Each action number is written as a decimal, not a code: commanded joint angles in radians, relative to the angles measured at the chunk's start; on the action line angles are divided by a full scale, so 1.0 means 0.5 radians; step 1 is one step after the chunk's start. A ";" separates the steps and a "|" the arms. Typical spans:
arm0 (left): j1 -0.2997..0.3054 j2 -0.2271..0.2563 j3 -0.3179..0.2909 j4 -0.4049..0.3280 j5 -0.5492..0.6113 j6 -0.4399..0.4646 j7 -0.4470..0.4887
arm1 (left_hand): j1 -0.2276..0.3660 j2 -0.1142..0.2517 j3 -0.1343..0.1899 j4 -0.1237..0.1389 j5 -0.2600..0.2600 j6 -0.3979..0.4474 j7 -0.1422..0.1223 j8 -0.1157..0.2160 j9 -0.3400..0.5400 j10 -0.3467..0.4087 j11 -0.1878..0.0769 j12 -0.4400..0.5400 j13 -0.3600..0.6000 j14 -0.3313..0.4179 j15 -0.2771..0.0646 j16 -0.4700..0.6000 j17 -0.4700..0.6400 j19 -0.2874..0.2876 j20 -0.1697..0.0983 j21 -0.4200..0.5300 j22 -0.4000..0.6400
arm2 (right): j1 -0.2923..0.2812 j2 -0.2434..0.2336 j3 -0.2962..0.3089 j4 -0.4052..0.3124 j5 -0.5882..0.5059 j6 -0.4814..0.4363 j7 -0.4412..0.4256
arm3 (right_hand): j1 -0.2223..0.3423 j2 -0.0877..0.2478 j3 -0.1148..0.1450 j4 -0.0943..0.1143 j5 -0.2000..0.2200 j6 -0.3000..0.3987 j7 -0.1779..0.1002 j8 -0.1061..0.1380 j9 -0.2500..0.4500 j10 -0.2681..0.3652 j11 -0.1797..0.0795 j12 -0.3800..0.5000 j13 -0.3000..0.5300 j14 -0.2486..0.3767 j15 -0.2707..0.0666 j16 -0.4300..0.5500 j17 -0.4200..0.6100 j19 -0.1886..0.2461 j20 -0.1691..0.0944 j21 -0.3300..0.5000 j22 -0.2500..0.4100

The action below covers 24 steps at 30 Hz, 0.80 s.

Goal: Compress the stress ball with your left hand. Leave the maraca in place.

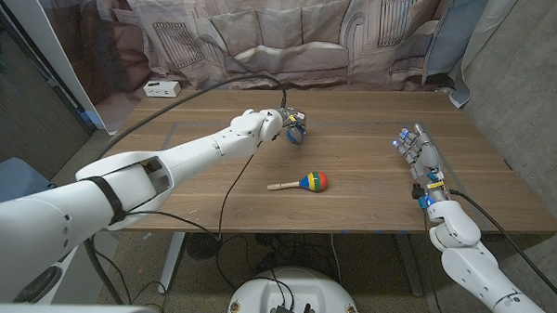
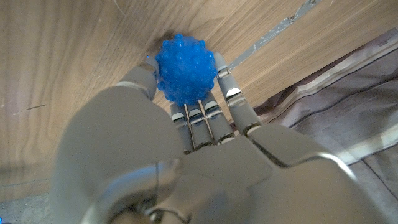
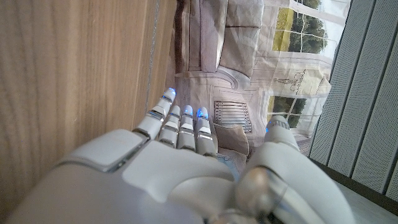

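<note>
Two hands on show: the left hand [image 2: 186, 134] already has its fingers curled around the blue ball [image 2: 185, 68] at the table's [image 1: 370, 201] far middle. Maraca [image 1: 302, 182] lies nearer, well apart. Right hand [image 1: 420, 161] waits, fingers straight, holding nothing.

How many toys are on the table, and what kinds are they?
Blue stress ball: 1, gripped by the left hand
Colourful maraca: 1
Total: 2 toys
</note>
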 commanded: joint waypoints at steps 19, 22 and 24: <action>-0.074 -0.074 0.085 0.181 -0.067 -0.040 0.025 | -0.067 0.019 -0.022 -0.019 -0.016 -0.101 0.003 -0.018 -0.028 -0.154 0.008 -0.029 -0.002 -0.174 0.076 -0.025 0.010 -0.139 0.125 -0.095 0.000 | 0.007 0.006 0.008 0.021 0.017 -0.001 0.013 | 0.018 0.001 -0.012 -0.001 -0.003 0.022 -0.001 -0.003 0.006 0.012 -0.005 -0.002 0.006 0.017 -0.004 -0.011 0.012 0.003 0.004 0.007 0.007; -0.071 -0.068 0.084 0.173 -0.068 -0.030 0.034 | -0.084 0.018 -0.036 -0.021 -0.019 -0.130 0.006 -0.021 -0.035 -0.217 0.031 -0.037 -0.004 -0.245 0.113 -0.034 0.012 -0.174 0.132 -0.118 -0.001 | 0.011 0.006 0.006 0.025 0.016 -0.001 0.016 | 0.018 0.001 -0.012 -0.001 -0.003 0.023 -0.001 -0.003 0.006 0.013 -0.005 -0.002 0.006 0.017 -0.004 -0.011 0.012 0.003 0.004 0.007 0.007; -0.069 -0.063 0.083 0.165 -0.068 -0.026 0.038 | -0.098 0.019 -0.046 -0.021 -0.021 -0.156 0.018 -0.023 -0.040 -0.256 0.046 -0.038 -0.005 -0.288 0.122 -0.036 0.012 -0.223 0.138 -0.146 -0.001 | 0.012 0.006 0.005 0.026 0.018 -0.001 0.019 | 0.019 0.001 -0.012 -0.001 -0.003 0.023 -0.001 -0.003 0.006 0.014 -0.004 -0.001 0.006 0.017 -0.004 -0.011 0.012 0.004 0.004 0.007 0.007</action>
